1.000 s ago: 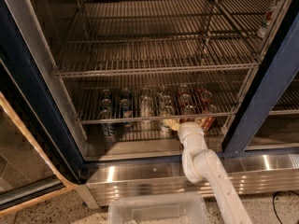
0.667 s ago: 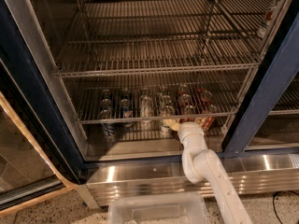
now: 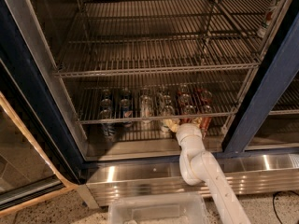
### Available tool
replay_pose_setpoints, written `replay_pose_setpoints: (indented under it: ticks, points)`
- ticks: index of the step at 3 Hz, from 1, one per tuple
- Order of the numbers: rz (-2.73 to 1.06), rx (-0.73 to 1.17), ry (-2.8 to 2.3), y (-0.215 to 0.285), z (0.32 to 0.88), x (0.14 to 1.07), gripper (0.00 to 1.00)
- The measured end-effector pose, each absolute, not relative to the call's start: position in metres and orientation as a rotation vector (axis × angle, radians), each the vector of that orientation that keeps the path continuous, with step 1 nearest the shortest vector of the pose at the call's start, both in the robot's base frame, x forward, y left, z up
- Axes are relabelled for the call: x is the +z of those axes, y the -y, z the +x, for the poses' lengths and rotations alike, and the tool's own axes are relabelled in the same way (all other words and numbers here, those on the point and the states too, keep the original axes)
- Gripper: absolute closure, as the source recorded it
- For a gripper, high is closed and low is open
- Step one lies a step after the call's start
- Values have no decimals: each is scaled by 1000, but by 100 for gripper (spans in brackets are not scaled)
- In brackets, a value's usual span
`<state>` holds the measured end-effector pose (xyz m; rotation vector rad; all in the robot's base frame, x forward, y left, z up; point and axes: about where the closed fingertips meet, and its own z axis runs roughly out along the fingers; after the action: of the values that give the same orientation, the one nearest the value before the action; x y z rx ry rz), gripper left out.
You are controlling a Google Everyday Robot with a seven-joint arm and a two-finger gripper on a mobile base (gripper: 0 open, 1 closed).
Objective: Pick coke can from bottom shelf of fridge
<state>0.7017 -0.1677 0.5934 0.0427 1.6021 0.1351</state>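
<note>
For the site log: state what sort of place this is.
Probably a shop or canteen drinks corner: a commercial display fridge with a blue frame, grey wire racks, and rows of drink cans low down. The gripper reaches in among those cans.

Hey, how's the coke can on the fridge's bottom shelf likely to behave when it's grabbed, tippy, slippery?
The coke can stands upright, tall and narrow, so a sideways nudge would probably tip it; it could then roll on the smooth bottom shelf. Other cans crowd it, so it may knock them. The gripper sits close beside it, under the lowest rack.
</note>
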Motion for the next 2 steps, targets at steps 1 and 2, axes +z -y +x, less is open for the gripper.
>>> replay_pose_setpoints:
  ticks: [1,2]
  points:
    - [43,135,-1602,168,702,593,35]
    - [43,135,-1602,168,702,593,31]
